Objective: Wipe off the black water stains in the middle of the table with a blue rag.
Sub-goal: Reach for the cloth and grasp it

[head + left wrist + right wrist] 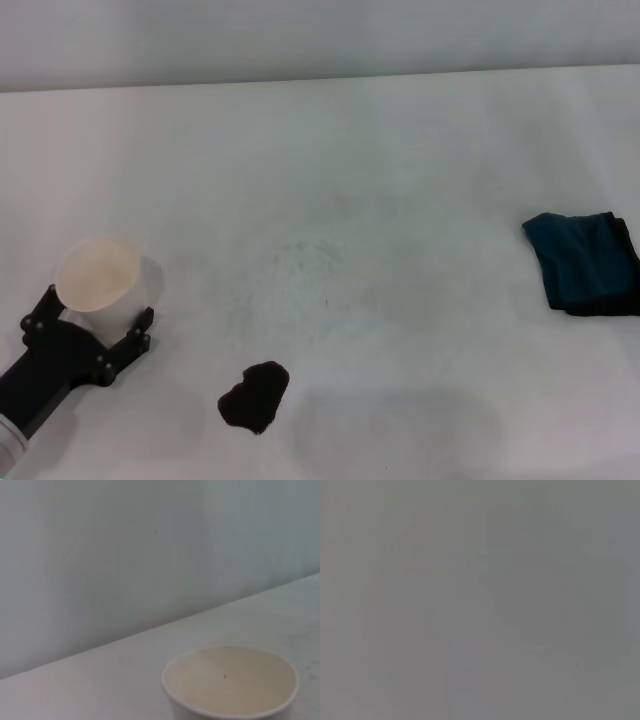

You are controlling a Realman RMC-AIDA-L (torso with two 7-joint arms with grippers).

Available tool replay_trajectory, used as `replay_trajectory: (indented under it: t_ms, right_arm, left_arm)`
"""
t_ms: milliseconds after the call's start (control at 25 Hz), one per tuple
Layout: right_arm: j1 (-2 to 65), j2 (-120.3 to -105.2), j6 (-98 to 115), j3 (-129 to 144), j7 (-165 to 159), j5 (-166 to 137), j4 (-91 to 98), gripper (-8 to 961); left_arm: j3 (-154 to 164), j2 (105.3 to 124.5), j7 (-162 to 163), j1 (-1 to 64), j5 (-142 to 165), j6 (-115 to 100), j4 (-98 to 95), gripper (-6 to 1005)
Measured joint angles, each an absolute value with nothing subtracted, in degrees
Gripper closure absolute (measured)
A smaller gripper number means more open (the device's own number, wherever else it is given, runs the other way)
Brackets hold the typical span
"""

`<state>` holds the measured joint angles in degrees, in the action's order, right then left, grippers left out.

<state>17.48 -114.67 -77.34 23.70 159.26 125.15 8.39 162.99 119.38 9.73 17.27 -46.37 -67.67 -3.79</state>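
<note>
Rag untouched, stain unwiped.
Left gripper (105, 325) opens around a white cup (103, 276) at table (380, 180) left; blue rag (585, 262) lies far right, black water stains (254, 396) near centre-front. Right gripper unseen, likely nearer the rag.

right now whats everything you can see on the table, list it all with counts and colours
black water stains: one blotch, black, near edge of the table, left of centre
blue rag: one, dark teal-blue, folded, far right side
cup: one, white, upright and empty, far left
table: one, white, under everything
left gripper: one, black, around the cup, fingers either side of it
right gripper: not in view; its wrist camera shows only plain grey
</note>
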Motion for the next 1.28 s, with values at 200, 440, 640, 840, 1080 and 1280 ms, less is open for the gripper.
replay_trajectory:
  t_ms: [200, 440, 640, 840, 1080, 1280]
  right_arm:
    - [17.4, -114.61, -77.2, 23.8, 159.2, 125.2, 9.3, 289]
    - [17.3, -114.61, -75.5, 25.4, 157.7, 125.1, 11.1, 289]
    - [17.3, -114.61, -74.9, 26.5, 157.7, 125.0, 12.4, 289]
    - [17.2, -114.64, -74.7, 27.1, 155.2, 125.0, 12.7, 289]
    - [17.2, -114.71, -71.3, 29.3, 138.2, 124.6, 12.8, 290]
    - [17.0, -114.67, -63.3, 40.1, 109.5, 117.9, 24.5, 290]
  left_arm:
    - [162.9, 119.3, 9.3, 15.4, -46.4, -68.4, -5.0, 147]
    - [162.4, 119.27, 9.1, 11.7, -47.4, -72.0, -5.0, 123]
    - [162.2, 119.34, 7.8, 7.8, -49.2, -75.2, -5.0, 123]
    - [162.1, 119.41, 6.3, 4.0, -51.5, -78.7, -5.0, 124]
    - [162.2, 119.12, 5.6, 1.5, -59.1, -86.1, -4.4, 125]
    - [162.2, 118.75, 5.8, 3.1, -64.1, -90.0, -3.8, 125]
